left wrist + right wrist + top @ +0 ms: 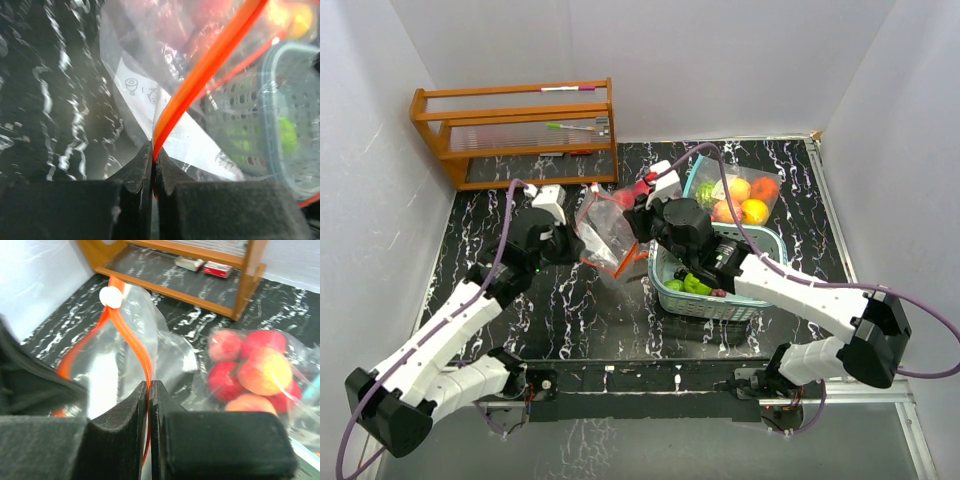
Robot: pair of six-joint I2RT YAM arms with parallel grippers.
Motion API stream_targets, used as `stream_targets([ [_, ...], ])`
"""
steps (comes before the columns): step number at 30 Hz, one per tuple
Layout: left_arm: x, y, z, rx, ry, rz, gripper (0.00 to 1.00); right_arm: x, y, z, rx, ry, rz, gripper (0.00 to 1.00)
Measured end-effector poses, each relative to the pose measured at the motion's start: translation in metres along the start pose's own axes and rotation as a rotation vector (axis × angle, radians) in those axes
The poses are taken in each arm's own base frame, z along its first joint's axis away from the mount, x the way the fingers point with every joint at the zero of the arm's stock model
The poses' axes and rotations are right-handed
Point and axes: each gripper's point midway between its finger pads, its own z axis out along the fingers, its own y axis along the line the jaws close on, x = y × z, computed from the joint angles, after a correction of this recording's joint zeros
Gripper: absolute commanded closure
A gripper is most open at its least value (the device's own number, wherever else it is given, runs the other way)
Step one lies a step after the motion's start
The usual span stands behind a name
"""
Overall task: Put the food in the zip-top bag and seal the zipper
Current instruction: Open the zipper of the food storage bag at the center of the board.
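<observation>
Bag (605,232) stretched between arms: left end effector (152,150) & right end effector (149,386) each pinch its zipper (210,65), prob. to hold mouth up for food (262,371).

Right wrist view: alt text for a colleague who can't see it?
The right hand is shut on the orange zipper of a clear zip-top bag, its white slider at the far end. Bagged red and peach toy fruits lie to the right, a wooden rack behind.

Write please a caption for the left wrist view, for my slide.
Left end effector shut on the orange zipper of a clear zip-top bag, teal basket behind.
</observation>
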Motion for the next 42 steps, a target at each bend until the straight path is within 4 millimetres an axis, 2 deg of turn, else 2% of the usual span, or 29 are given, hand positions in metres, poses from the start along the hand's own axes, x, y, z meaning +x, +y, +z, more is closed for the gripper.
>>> stream_targets([
  [3,-0.035,0.003,-0.024,-0.060,-0.077,0.083,1.00,0.005,-0.017,-0.009,0.079,0.004,-0.010,0.91],
  [6,-0.073,0.003,-0.055,-0.102,-0.178,0.145,1.00,0.021,-0.033,-0.014,0.149,0.035,-0.019,0.92],
  [8,-0.086,0.003,-0.070,-0.111,-0.221,0.175,1.00,0.031,-0.035,-0.015,0.161,0.063,-0.015,0.92],
  [12,-0.081,0.015,-0.073,-0.165,-0.197,0.225,1.00,0.040,-0.031,-0.017,0.166,0.088,0.000,0.92],
  [13,-0.079,0.017,-0.073,-0.175,-0.189,0.233,1.00,0.042,-0.031,-0.017,0.170,0.096,0.003,0.88],
  [15,-0.077,0.020,-0.071,-0.189,-0.175,0.251,1.00,0.048,-0.032,-0.017,0.173,0.117,0.010,0.62],
  [19,-0.078,0.024,-0.072,-0.210,-0.181,0.260,1.00,0.059,-0.033,-0.020,0.164,0.164,0.012,0.32],
  [20,-0.078,0.025,-0.071,-0.213,-0.183,0.260,1.00,0.059,-0.031,-0.021,0.153,0.168,0.014,0.22],
  [21,-0.077,0.026,-0.069,-0.215,-0.180,0.261,1.00,0.058,-0.029,-0.022,0.137,0.170,0.013,0.18],
  [26,-0.060,0.034,-0.057,-0.227,-0.141,0.268,1.00,0.044,-0.014,-0.031,0.042,0.151,0.023,0.14],
  [30,-0.058,0.037,-0.053,-0.243,-0.127,0.280,1.00,0.031,-0.013,-0.042,0.038,0.144,0.032,0.13],
  [38,-0.055,0.044,-0.050,-0.274,-0.116,0.300,1.00,-0.004,-0.044,-0.108,0.192,0.097,0.144,0.14],
  [40,-0.054,0.045,-0.050,-0.275,-0.112,0.301,1.00,-0.001,-0.055,-0.122,0.254,0.117,0.178,0.13],
  [42,-0.053,0.045,-0.050,-0.277,-0.110,0.303,1.00,0.016,-0.065,-0.129,0.328,0.178,0.205,0.12],
])
